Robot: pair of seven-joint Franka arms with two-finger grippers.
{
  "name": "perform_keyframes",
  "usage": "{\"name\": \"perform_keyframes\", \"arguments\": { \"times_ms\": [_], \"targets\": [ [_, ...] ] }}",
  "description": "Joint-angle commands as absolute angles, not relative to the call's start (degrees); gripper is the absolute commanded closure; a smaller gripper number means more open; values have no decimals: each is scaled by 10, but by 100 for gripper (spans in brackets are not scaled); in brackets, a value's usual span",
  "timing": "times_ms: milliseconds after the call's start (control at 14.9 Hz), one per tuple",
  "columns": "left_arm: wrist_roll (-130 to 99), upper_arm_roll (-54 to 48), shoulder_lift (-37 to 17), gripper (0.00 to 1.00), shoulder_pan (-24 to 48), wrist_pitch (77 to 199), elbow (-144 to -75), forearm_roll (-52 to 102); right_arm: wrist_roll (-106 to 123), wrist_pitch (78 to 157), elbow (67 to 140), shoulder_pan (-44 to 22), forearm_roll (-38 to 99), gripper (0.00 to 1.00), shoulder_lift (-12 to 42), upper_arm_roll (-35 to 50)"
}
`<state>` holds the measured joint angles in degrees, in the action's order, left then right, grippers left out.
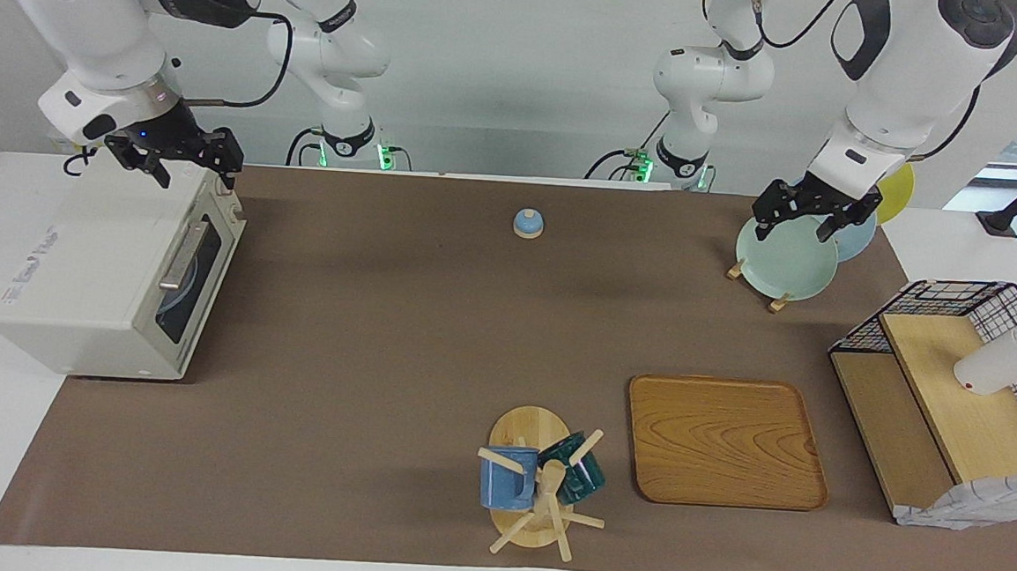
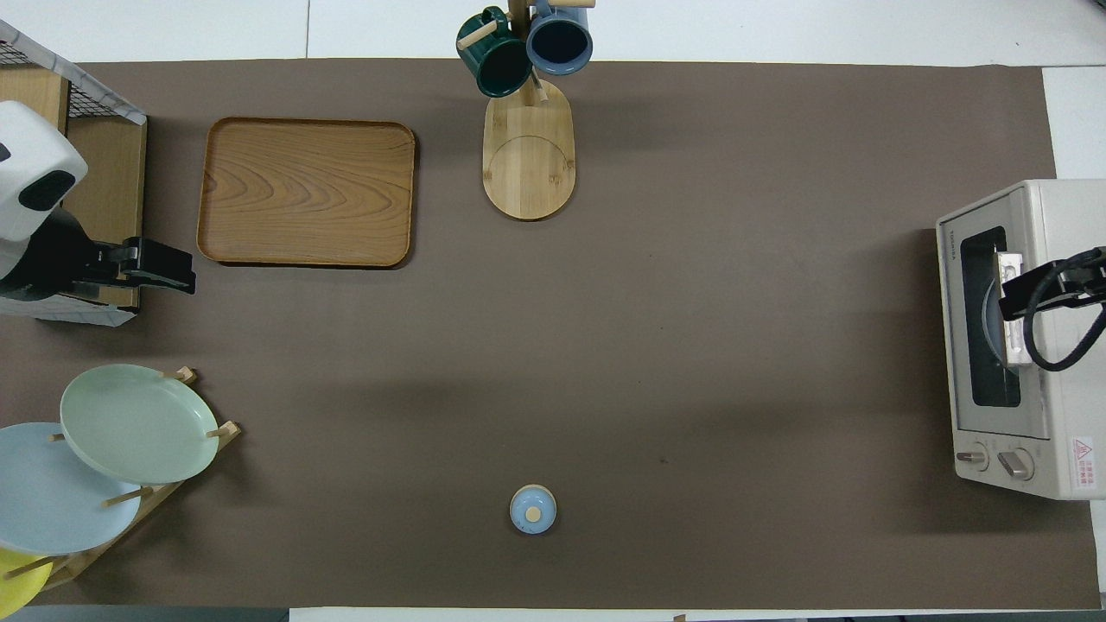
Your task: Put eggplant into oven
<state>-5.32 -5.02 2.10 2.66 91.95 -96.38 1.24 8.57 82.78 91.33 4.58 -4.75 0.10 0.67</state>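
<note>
Brown table mat (image 1: 382, 331), right pincer (image 1: 179, 152) over closed oven (image 1: 111, 283).

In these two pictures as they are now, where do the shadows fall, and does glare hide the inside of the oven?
Facing view: soft, even light; faint shadows lie on the brown mat under the raised arms and beside the mug tree. Overhead view: the oven door glass is dark without strong glare, yet the right claw covers part of it; only a pale round shape shows inside. No eggplant shows in either view.
</note>
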Motion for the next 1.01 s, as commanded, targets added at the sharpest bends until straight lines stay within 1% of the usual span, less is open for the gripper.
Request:
{"name": "perform_keyframes", "arguments": {
  "times_ms": [0,67,202,269,739,941],
  "targets": [
    [-55,-47,23,0,29,919,-964,17,79,824,889,51,-31,0,6,7],
    [-55,-47,23,0,29,919,-964,17,79,824,890,48,-27,0,4,5],
    [-55,-47,23,0,29,919,-964,17,78,824,895,11,-25,0,2,-33],
    [-55,-47,23,0,29,919,-964,17,78,824,896,6,-24,0,2,-45],
    [-55,-47,23,0,28,919,-964,17,56,826,892,9,-6,0,4,-47],
    [-55,-47,23,0,29,919,-964,17,55,824,916,8,-7,0,-18,-49]
  ]
}}
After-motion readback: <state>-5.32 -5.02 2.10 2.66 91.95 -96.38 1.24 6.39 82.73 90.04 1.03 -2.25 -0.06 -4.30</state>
